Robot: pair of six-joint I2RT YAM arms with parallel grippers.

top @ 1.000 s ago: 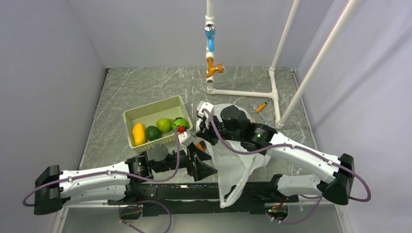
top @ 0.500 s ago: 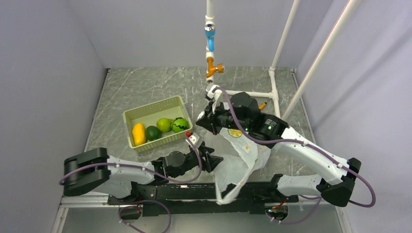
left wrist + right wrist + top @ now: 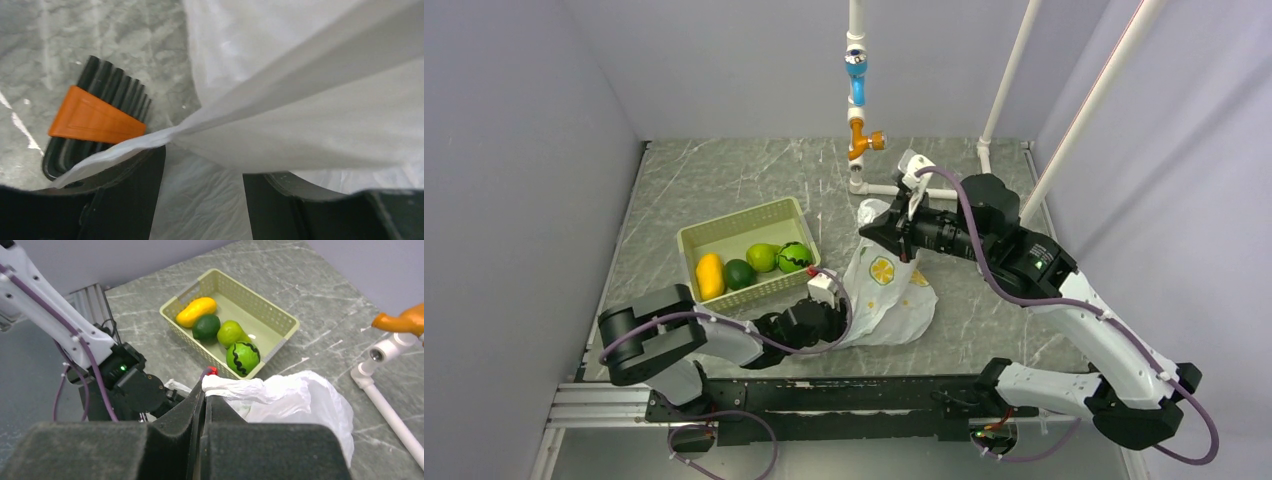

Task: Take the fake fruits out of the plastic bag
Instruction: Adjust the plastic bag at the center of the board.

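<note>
The plastic bag (image 3: 886, 292) hangs from my right gripper (image 3: 892, 228), which is shut on a bunched fold at its top (image 3: 235, 388); the bag's bottom rests on the table. My left gripper (image 3: 834, 318) lies low at the bag's lower left edge, jaws apart, with a stretched strip of bag film (image 3: 300, 90) across its fingers (image 3: 127, 175). Four fake fruits lie in the basket (image 3: 734, 222): yellow mango (image 3: 709, 275), dark green fruit (image 3: 739, 273), green pear (image 3: 762, 257), striped green ball (image 3: 794, 256). They also show in the right wrist view, the mango (image 3: 196, 311) and striped ball (image 3: 243, 358) among them.
An orange-and-black hex key set (image 3: 95, 117) lies on the table beside the bag, by my left fingers. A white pipe frame (image 3: 924, 190) with a blue and orange valve (image 3: 858, 138) stands at the back, just behind my right gripper.
My right gripper has risen and moved back and right, pulling the bag up with it. My left arm has drawn back, its gripper now low at the bag's left edge.
</note>
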